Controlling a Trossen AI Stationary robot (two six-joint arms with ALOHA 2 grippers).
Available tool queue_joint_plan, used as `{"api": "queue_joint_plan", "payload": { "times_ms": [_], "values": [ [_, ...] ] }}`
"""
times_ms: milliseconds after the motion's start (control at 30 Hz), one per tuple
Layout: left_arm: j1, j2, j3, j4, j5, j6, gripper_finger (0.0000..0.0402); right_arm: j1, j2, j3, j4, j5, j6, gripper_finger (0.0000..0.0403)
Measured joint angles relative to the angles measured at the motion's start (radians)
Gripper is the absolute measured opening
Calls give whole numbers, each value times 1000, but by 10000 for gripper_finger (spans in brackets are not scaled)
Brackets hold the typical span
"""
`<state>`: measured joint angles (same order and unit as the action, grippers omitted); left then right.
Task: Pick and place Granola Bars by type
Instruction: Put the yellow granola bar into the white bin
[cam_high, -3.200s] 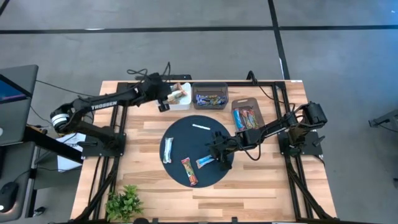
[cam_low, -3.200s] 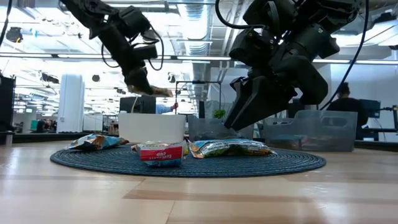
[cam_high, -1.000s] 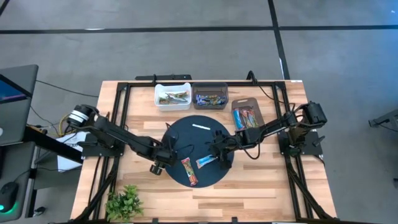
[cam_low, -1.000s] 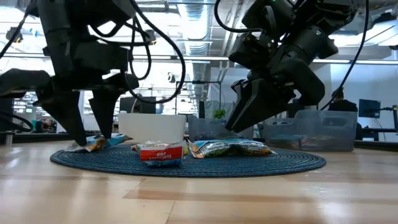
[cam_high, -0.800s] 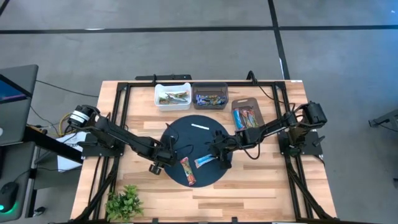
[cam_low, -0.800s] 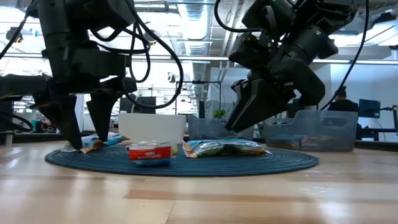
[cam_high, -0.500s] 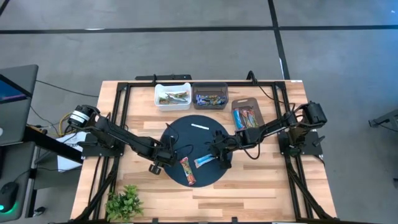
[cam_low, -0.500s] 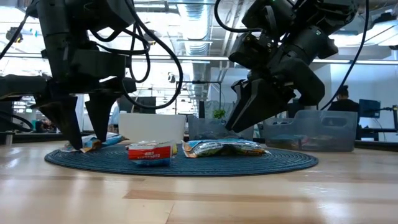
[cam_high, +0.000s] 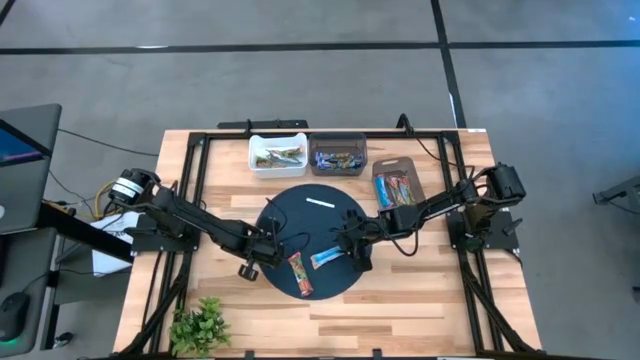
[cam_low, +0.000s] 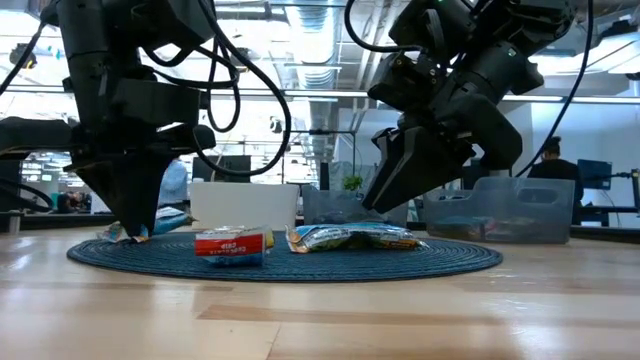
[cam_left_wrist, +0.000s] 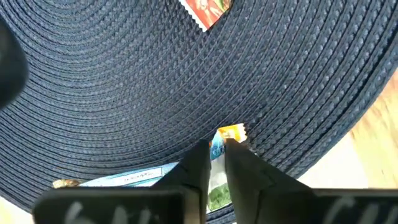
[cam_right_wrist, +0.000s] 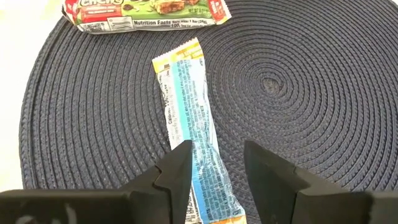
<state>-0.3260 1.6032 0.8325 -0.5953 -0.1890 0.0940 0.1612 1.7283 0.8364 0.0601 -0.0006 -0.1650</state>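
The left tool (cam_left_wrist: 214, 160) is clenching a blue bar (cam_left_wrist: 214, 180) by its end at the mat's (cam_high: 330, 220) edge for sorting; the right tool (cam_right_wrist: 216, 163) is hovering released above another blue bar (cam_right_wrist: 193, 124).

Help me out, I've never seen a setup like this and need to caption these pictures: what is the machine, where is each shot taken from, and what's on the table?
It is a robot with two dark arms at a wooden table, sorting granola bars by type. One picture looks straight down, one looks level across the tabletop, and two come from cameras on the arms' wrists.

On a round dark mat lie an orange-red bar, a blue bar and a thin white strip. Three bins at the far edge hold sorted bars: a white bin, a dark bin and a clear bin.

The left gripper is down at the mat's edge, its fingers pinched on the end of another blue bar. The right gripper is open, its fingers either side of the blue bar in the middle.
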Motion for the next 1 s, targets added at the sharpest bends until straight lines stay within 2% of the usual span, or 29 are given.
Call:
{"api": "queue_joint_plan", "payload": {
  "times_ms": [167,333,567,833,1000],
  "values": [
    [0,-1,1,0,-1,-1,4,0,0,0,0,0,0,138],
    [0,2,30,-36,-22,-5,0,0,0,0,0,0,0,138],
    [-1,2,130,-94,-95,3,1,0,0,0,0,0,0,138],
    [10,2,266,-182,-320,158,1,0,0,0,0,0,0,138],
    [136,1,315,-149,-407,315,1,0,0,0,0,0,0,138]
  ]
}}
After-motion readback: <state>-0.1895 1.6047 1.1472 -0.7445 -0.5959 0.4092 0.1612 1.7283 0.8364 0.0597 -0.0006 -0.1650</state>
